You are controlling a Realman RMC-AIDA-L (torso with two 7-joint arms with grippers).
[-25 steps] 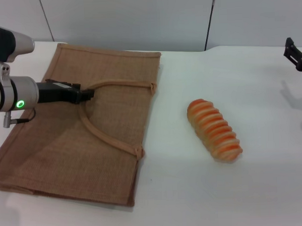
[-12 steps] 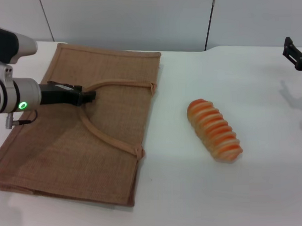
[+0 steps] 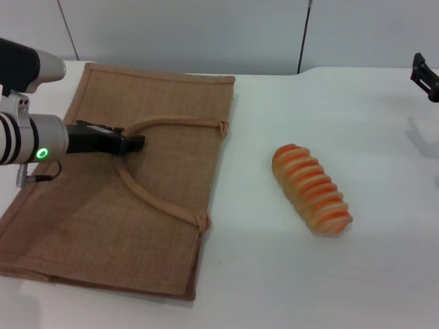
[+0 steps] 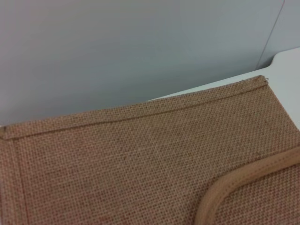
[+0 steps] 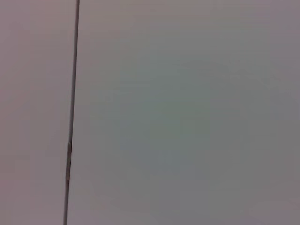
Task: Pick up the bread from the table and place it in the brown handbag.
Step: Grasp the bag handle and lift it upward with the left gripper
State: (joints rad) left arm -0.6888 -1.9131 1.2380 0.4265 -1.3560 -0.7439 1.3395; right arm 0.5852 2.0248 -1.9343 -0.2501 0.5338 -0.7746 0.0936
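Note:
The bread (image 3: 311,189), an orange and cream ridged loaf, lies on the white table (image 3: 367,275) right of centre. The brown handbag (image 3: 84,220) lies flat on the left, and its weave also fills the lower part of the left wrist view (image 4: 117,164). My left gripper (image 3: 134,144) sits low over the bag, part open at the arched top of the upper strap handle (image 3: 176,123), far left of the bread. A piece of that strap shows in the left wrist view (image 4: 234,187). My right gripper (image 3: 431,79) hangs at the far right edge, well away from the bread.
A grey panelled wall (image 3: 200,28) runs along the table's back edge. The right wrist view shows only this wall (image 5: 187,112). Bare table lies between the bag and the bread and in front of both.
My left gripper has crept to the right and slightly toward me at the strap, and the bag has shifted a little with it. The bread and the right arm have not moved.

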